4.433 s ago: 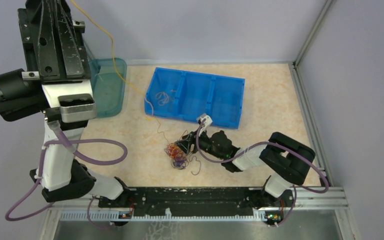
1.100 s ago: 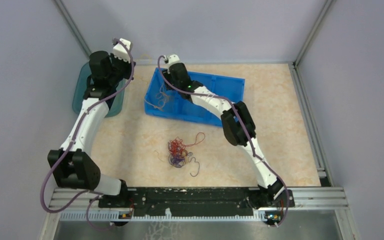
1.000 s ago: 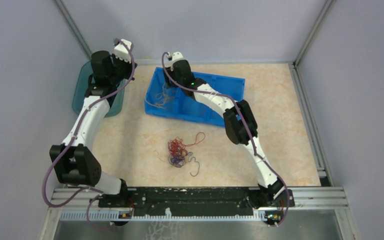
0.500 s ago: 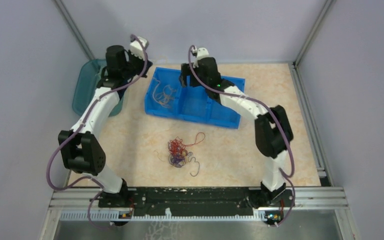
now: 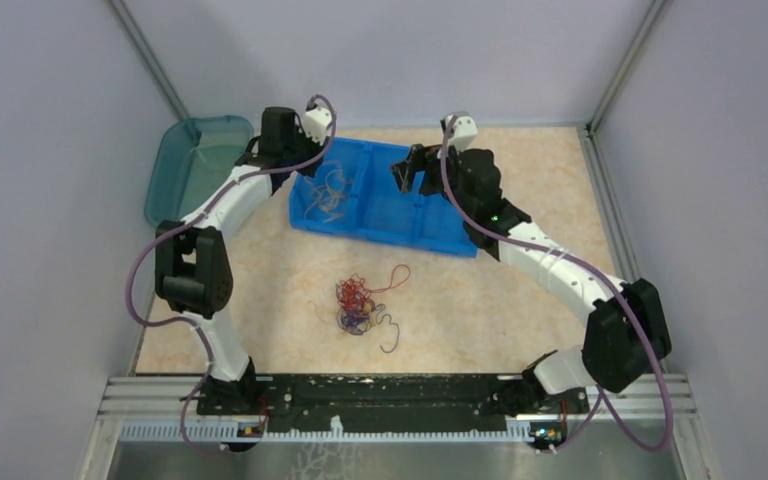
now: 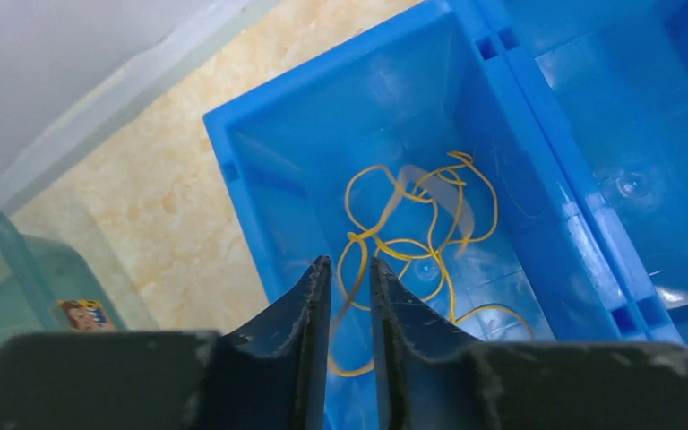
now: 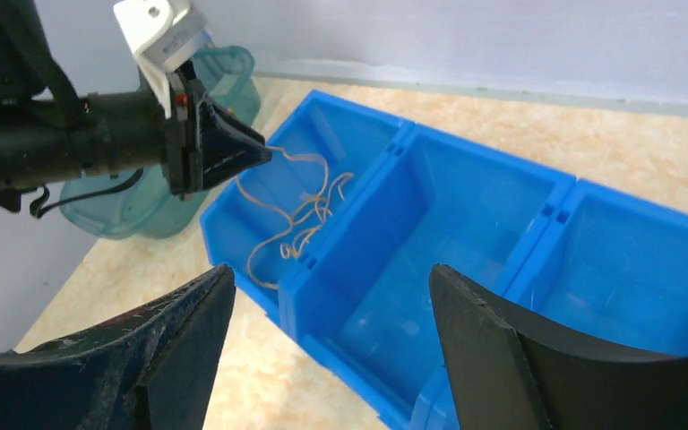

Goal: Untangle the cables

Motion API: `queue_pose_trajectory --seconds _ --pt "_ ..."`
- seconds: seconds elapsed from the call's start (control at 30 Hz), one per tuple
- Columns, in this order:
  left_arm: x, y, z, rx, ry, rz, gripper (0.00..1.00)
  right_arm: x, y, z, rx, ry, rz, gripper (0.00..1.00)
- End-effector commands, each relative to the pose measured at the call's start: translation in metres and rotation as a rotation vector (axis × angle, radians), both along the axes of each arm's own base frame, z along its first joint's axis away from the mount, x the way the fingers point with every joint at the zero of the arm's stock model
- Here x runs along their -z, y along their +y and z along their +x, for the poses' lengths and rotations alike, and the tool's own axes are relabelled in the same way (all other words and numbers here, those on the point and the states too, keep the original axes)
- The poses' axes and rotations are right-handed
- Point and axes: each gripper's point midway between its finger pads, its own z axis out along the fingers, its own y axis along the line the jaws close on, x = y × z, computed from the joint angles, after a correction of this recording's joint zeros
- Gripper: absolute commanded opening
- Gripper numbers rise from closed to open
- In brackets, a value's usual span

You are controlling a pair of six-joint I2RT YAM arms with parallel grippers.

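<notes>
Because my left gripper (image 6: 349, 262) has its jaws parted only a crack and the yellow cable (image 7: 309, 215) hangs off their tips into the end compartment of the blue bin (image 5: 460, 240), lifting away could drag it out over the rim. My right gripper (image 7: 331, 273) gapes wide, holding nothing, above the middle compartment. The tangle (image 5: 355, 305) lies on the table (image 5: 560, 200), well apart.

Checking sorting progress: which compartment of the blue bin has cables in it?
The end compartment nearest the teal tub: yellow cables lie in it, while the other two look empty.
</notes>
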Motion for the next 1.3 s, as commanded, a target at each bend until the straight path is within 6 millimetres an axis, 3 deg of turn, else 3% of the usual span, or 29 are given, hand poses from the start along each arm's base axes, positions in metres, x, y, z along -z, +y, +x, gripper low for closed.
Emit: queue_pose_trajectory --seconds 0.0,0.1,0.2,0.33,0.4,0.5,0.57,0.7,0.8,0.9,1.03,1.27 --pt "-0.005 0.001 0.002 0.047 0.010 0.069 0.40 -0.016 -0.007 -0.016 -0.007 -0.034 0.066 0.81" --pt "-0.012 -0.006 -0.005 0.111 0.040 0.064 0.68 -0.011 -0.009 -0.025 -0.025 -0.024 0.061 0.82" --pt "-0.032 -0.012 -0.017 0.180 0.045 0.056 0.94 -0.006 -0.010 -0.034 -0.050 -0.027 0.048 0.83" --pt "-0.070 -0.013 -0.041 0.269 0.024 0.016 1.00 -0.010 -0.002 -0.056 -0.151 -0.103 0.039 0.83" --pt "-0.084 -0.014 -0.066 0.356 0.037 -0.020 1.00 -0.007 0.011 -0.073 -0.249 -0.142 0.002 0.83" --pt "-0.074 -0.016 -0.134 0.560 0.104 -0.002 1.00 0.016 0.039 -0.104 -0.408 -0.152 -0.088 0.83" --pt "-0.071 -0.016 -0.184 0.725 0.052 0.042 1.00 0.037 0.050 -0.116 -0.467 -0.114 -0.128 0.84" --pt "-0.020 -0.005 -0.284 1.017 0.097 0.190 1.00 0.066 0.055 -0.126 -0.480 -0.055 -0.107 0.83" --pt "0.015 0.002 -0.331 1.134 0.113 0.297 1.00 0.074 0.058 -0.131 -0.485 -0.027 -0.068 0.83" --pt "0.037 -0.002 -0.351 1.191 0.085 0.341 0.98 0.078 0.063 -0.135 -0.497 -0.012 -0.057 0.83" --pt "0.061 -0.003 -0.356 1.254 0.030 0.390 0.92 0.075 0.066 -0.139 -0.513 -0.016 -0.049 0.82" --pt "0.083 -0.007 -0.332 1.290 -0.183 0.538 0.82 0.070 0.067 -0.142 -0.531 -0.023 -0.040 0.81"
